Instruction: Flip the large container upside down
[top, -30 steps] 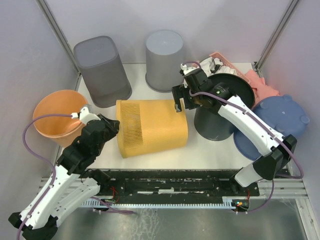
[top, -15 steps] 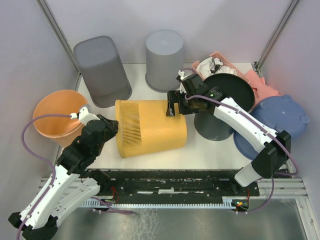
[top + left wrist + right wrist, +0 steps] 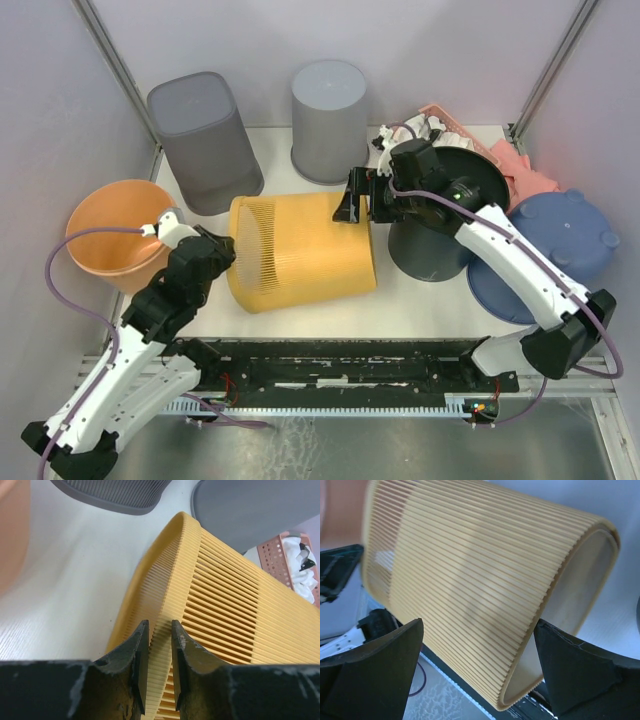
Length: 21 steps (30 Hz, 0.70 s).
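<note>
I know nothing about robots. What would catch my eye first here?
The big yellow slatted basket lying on its side mid-table. The left gripper pinches its open rim, while the right gripper stands wide open at its closed end. Beside it sit an orange tub at left and a blue tub at right.

The basket point(image 3: 300, 250) is yellow with thin lines all over. The bowl point(image 3: 110, 225) is orange. Two bins point(image 3: 205, 140) point(image 3: 328, 118) are grey, one pot point(image 3: 425, 252) is black, the lid point(image 3: 560, 240) is blue, the worktop point(image 3: 420, 300) white.
</note>
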### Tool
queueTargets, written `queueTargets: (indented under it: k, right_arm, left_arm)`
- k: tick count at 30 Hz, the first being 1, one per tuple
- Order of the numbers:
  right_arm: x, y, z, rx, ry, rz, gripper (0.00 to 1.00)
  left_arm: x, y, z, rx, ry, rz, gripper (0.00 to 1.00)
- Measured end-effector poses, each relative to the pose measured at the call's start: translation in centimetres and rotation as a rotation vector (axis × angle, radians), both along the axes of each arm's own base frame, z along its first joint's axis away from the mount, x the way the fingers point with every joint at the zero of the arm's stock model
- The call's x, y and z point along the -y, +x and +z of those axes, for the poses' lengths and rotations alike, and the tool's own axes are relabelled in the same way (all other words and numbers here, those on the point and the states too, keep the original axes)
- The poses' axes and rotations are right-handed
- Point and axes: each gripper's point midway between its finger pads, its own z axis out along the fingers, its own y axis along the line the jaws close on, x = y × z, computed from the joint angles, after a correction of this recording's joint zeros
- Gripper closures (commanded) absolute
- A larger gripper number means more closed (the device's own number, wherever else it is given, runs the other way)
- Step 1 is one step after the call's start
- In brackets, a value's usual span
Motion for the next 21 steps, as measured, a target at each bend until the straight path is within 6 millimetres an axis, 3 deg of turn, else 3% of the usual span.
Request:
queueTargets:
  k: [8,11,14,17,21]
  right_arm:
    - [-1.0,0.3,7.7,0.155,0.174,0.025,0.01]
    - [-2.1,0.3,10.9,0.219,0.262,0.069,0.01]
    - [-4.2,-1.1,13.8,0.256,0.350,0.163,0.01]
    - [-6.7,-2.7,14.2,0.241,0.379,0.262,0.01]
    - [-9.1,-3.5,12.3,0.186,0.361,0.334,0.01]
  left_arm:
    - [0.3,1.2,-1.8,-0.015,0.015,0.013,0.72]
    - [0.9,1.5,-3.1,-0.047,0.025,-0.002,0.71]
    - [2.5,1.5,-5.3,-0.117,0.026,-0.070,0.71]
    - [4.1,1.1,-7.8,-0.205,0.031,-0.143,0.69]
    - [5.0,0.7,-8.8,-0.252,0.027,-0.186,0.68]
